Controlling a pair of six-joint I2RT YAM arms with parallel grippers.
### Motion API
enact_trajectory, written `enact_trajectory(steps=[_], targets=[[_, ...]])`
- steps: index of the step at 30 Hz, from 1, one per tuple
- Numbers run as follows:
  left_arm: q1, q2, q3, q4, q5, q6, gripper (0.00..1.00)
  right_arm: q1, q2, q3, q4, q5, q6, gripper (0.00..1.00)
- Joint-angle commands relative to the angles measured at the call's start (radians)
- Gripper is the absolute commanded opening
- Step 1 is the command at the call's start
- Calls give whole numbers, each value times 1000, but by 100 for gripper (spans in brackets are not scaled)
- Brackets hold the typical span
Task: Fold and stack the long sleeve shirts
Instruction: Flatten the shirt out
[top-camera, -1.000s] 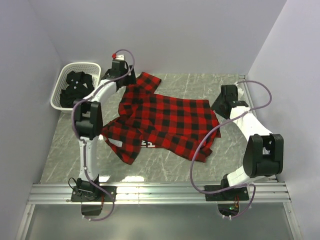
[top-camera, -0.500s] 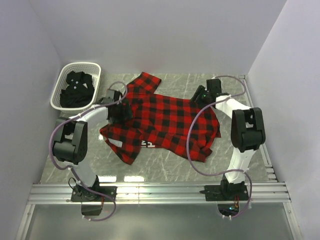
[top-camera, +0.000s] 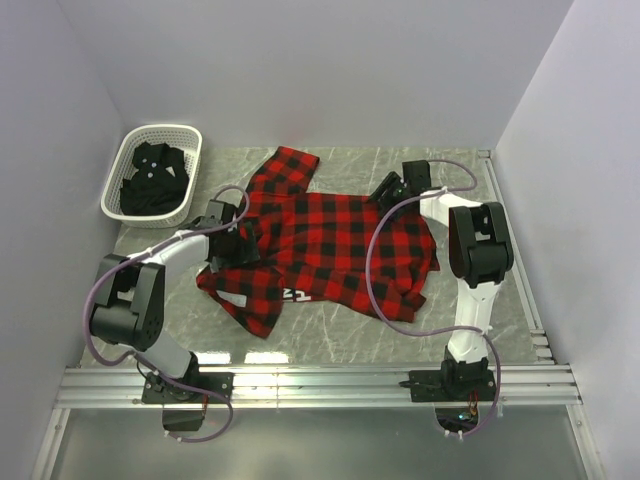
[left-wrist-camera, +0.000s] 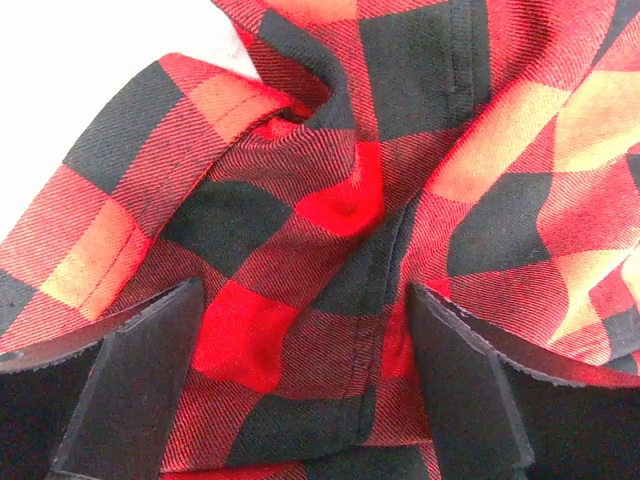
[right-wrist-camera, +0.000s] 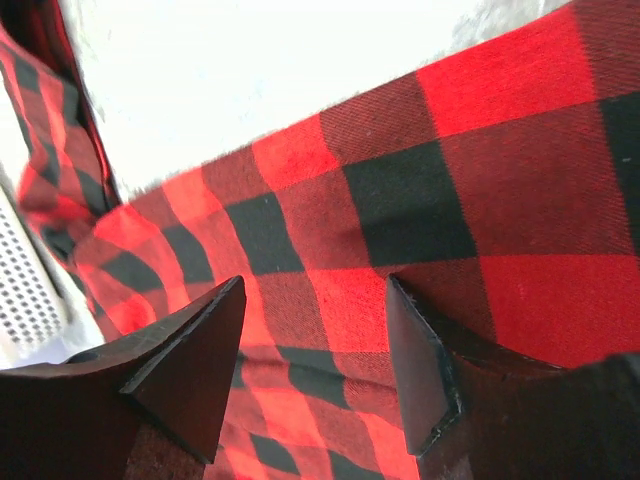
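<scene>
Red-and-black buffalo-check flannel is being seen across the middle of the grey, marble-veined table (top-camera: 330, 335). The flannel shirt (top-camera: 330, 240) is lying opened out and rumpled, its long axis running left to right across the table and dipping a little toward the near right. One narrower part (a sleeve, by its shape) is pointing toward the far edge at the left end. A small white label (top-camera: 238, 288) is being shown at the near-left corner; which end carries the collar cannot be told. In the left wrist view the weave is being shown as a brushed twill, with stitched hems and a seam running through soft, bunched folds.

The left gripper (top-camera: 242, 240) is being held low at the shirt's left edge, its jaws spread wide. The dark, wedge-shaped fingers (left-wrist-camera: 140, 370) are being rested on the cloth on either side of a raised fold, which is not being pinched. The right gripper (top-camera: 390, 188) is being held at the shirt's far-right edge with its jaws parted to a moderate gap. Flat checked cloth is lying below and between its fingers (right-wrist-camera: 190, 350), and nothing is being gripped there.

At the far left corner, near the flannel but apart from it, the white plastic lattice basket (top-camera: 190, 140) is standing. The black shirt (top-camera: 150, 180) is lying crumpled inside it, with a few pale specks being shown on the cloth.
</scene>
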Motion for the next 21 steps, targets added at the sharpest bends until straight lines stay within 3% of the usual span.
enact_trajectory(steps=[1, 8, 14, 21], targets=[[-3, -29, -43, -57, 1, -12, 90, -27, 39, 43, 1, 44, 59, 66], [-1, -32, 12, -89, -38, -5, 94, -59, 39, 104, -77, 108, -5, 66], [-3, -46, 199, -91, -38, 6, 99, -13, -137, 90, -169, 183, -122, 67], [-3, 54, 318, -34, -71, -8, 88, 152, -289, 18, -359, 373, -240, 65]])
